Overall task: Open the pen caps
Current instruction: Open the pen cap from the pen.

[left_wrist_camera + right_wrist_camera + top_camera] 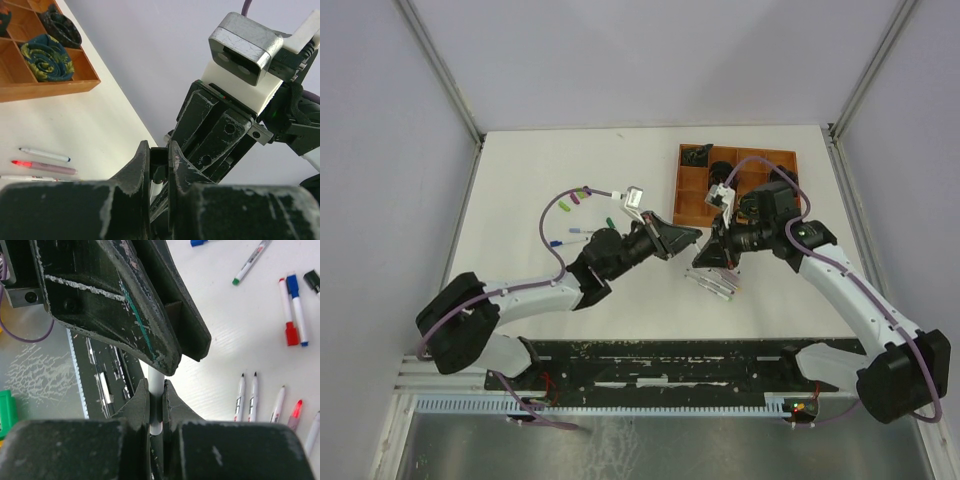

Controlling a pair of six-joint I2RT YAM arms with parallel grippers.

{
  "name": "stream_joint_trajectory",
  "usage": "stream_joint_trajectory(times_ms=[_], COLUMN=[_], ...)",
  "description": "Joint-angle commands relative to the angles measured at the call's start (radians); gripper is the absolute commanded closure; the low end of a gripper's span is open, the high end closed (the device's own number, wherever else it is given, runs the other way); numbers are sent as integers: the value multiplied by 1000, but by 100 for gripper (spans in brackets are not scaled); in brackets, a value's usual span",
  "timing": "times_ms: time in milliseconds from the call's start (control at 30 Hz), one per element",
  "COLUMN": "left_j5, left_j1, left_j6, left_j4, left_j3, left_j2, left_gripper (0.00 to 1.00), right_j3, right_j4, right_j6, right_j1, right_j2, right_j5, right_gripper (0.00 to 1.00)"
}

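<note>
We can read no text anywhere. Some pens (241,397) carry dark or red printing on their white barrels, but it is too small and blurred for us to make out.

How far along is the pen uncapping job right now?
Partly done: several slim white pens lie bare-tipped. The right gripper clamps a white pen barrel while the left gripper pinches its dark cap. Pens with red, blue, green and black caps are left.

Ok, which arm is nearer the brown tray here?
Right. The right arm overlaps the tray at its near edge, seen from above; the left arm lies off its near-left corner, apart.
</note>
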Motion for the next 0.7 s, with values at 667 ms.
stream_joint_trajectory(times_ms=[667], left_j5=[-198], left_j1=[253], left_j6=[71], left_j4=[-164], left_j3=[128], left_j2=[-133], left_gripper=[97], right_j3=[31], right_j4=[-122], right_j6=[-76], right_j1=[-2], right_j2=[-23], right_j5=[37], right_gripper=[98])
